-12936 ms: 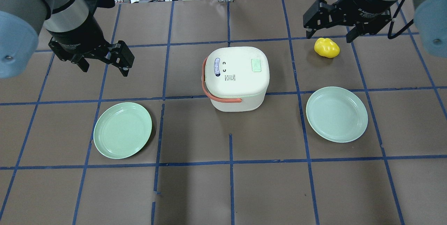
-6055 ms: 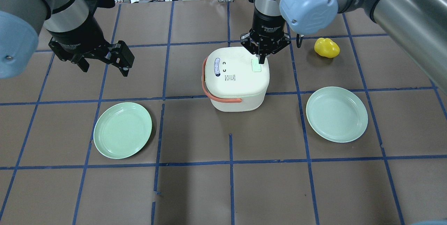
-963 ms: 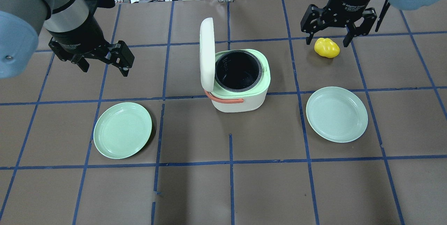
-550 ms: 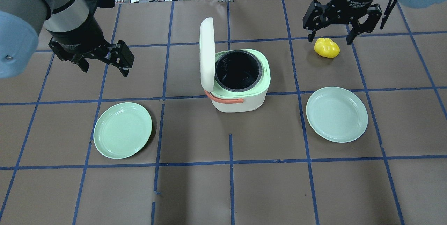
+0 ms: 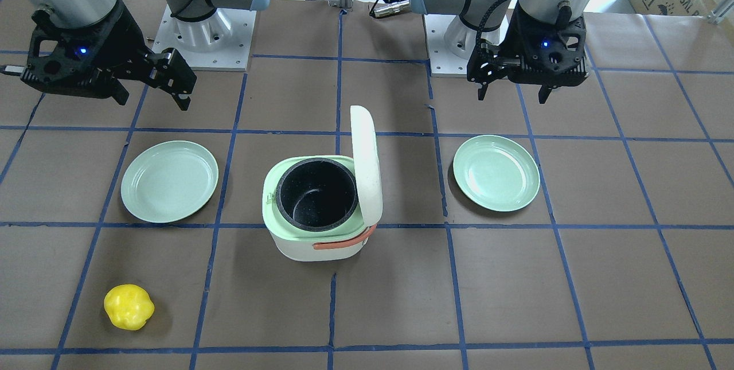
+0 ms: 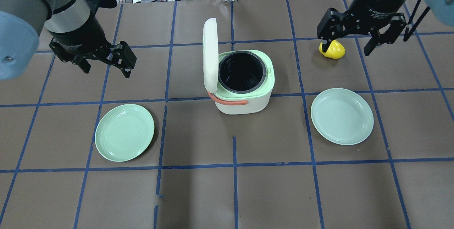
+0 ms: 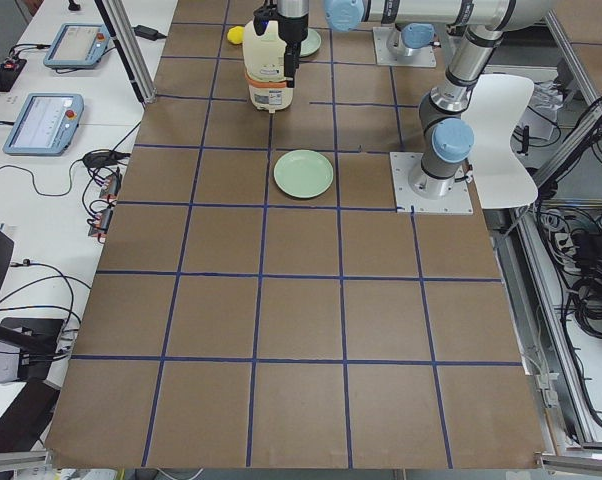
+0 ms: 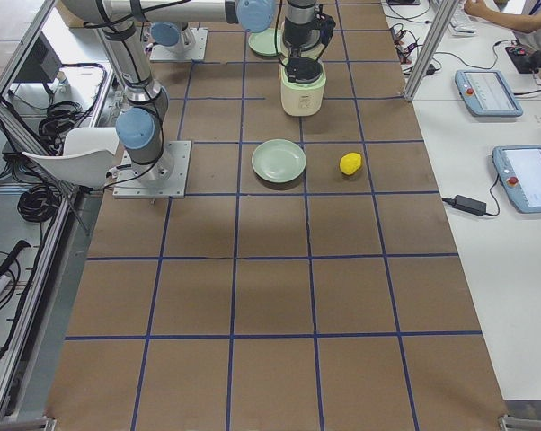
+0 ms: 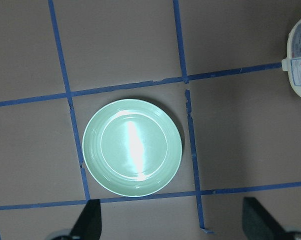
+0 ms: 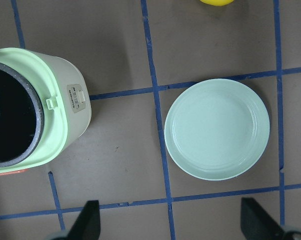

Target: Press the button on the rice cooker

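Standing at the middle of the table (image 6: pixel 234 193), the rice cooker (image 6: pixel 248 107) is open. Its white lid (image 6: pixel 210 55) is tipped up on edge along the side toward the robot's left. The black inner pot (image 6: pixel 242 72) shows inside the green rim. An orange handle (image 6: pixel 230 102) wraps low around the body below the raised lid.

The right gripper (image 6: pixel 345 46) hangs high over the table on the cooker's right. It points straight down with its jaws spread wide and nothing between them. In the overhead view one finger overlaps the yellow lumpy object (image 6: pixel 336 51), but the front-facing view shows the gripper well above the table and clear of it. Its wrist camera looks down on the cooker's rim and the right-hand plate (image 6: pixel 342 116), with both fingertips far apart at the bottom corners.

The left gripper (image 6: pixel 106 66) hangs on the cooker's other side, well apart from it. It is also aimed down and turned slightly, with its jaws wide and empty. Its wrist camera has the left-hand plate (image 6: pixel 124 132) in the middle of its view and an edge of the cooker at the upper right corner.
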`<action>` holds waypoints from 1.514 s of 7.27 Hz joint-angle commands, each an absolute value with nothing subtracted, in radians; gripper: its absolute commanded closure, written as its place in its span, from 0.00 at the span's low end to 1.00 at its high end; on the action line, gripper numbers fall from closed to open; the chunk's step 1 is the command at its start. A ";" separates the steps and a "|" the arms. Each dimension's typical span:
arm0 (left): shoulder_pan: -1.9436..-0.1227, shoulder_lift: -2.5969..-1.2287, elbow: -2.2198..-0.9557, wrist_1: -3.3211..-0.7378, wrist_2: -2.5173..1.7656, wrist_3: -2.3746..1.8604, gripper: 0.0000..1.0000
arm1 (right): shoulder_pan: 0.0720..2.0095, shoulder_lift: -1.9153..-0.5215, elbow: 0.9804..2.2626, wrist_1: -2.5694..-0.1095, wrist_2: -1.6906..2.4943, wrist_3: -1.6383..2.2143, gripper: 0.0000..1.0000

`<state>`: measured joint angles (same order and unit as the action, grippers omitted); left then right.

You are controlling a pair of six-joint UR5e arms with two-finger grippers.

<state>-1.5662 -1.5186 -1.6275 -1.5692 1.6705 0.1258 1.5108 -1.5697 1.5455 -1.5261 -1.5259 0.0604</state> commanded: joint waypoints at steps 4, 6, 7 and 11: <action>-1.566 -1.519 -1.628 -1.569 1.669 0.126 0.00 | 1.509 -1.583 1.555 -1.568 -1.522 0.051 0.00; -1.566 -1.519 -1.628 -1.569 1.671 0.126 0.00 | 1.509 -1.578 1.545 -1.571 -1.531 0.052 0.00; -1.566 -1.519 -1.628 -1.569 1.671 0.126 0.00 | 1.509 -1.578 1.540 -1.571 -1.578 0.054 0.00; -1.566 -1.519 -1.628 -1.569 1.671 0.126 0.00 | 1.509 -1.575 1.543 -1.580 -1.577 0.052 0.00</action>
<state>-1.5662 -1.5187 -1.6276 -1.5693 1.6705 0.1258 1.5094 -1.5758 1.5412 -1.5796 -1.5776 0.0524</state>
